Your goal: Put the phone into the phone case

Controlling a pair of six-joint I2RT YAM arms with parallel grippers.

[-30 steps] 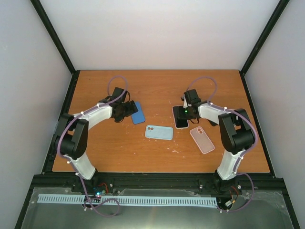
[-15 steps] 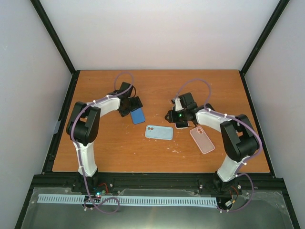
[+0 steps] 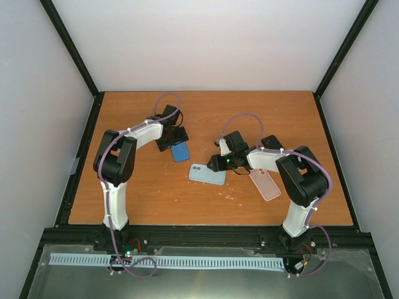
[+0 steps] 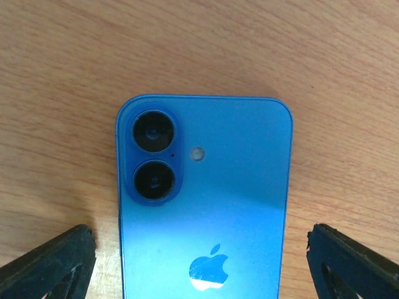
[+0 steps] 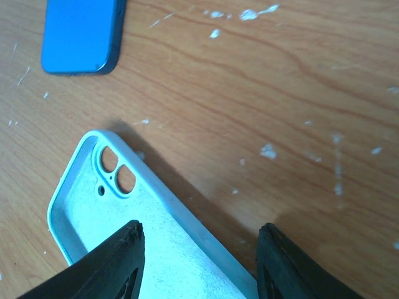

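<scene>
A blue phone (image 4: 206, 205) lies back-up on the wooden table, its two camera lenses pointing away from me; it also shows as the blue phone (image 3: 181, 151). My left gripper (image 4: 202, 268) is open, one fingertip on each side of the phone and neither touching it. A light-blue phone case (image 5: 118, 230) lies hollow side up at mid-table, seen from above as the case (image 3: 207, 174). My right gripper (image 5: 202, 261) hangs open over the case's far long rim, holding nothing. The near end of the blue phone (image 5: 81, 34) shows at top left.
A pink phone case (image 3: 265, 184) lies to the right of the light-blue one, beside my right forearm. The table (image 3: 156, 199) has black frame rails along its edges. White scuff marks (image 5: 268, 149) dot the wood.
My right gripper has moved left from a dark phone to over the light-blue case, and its jaws have opened. My left gripper crept towards the far end of the blue phone, still open.
</scene>
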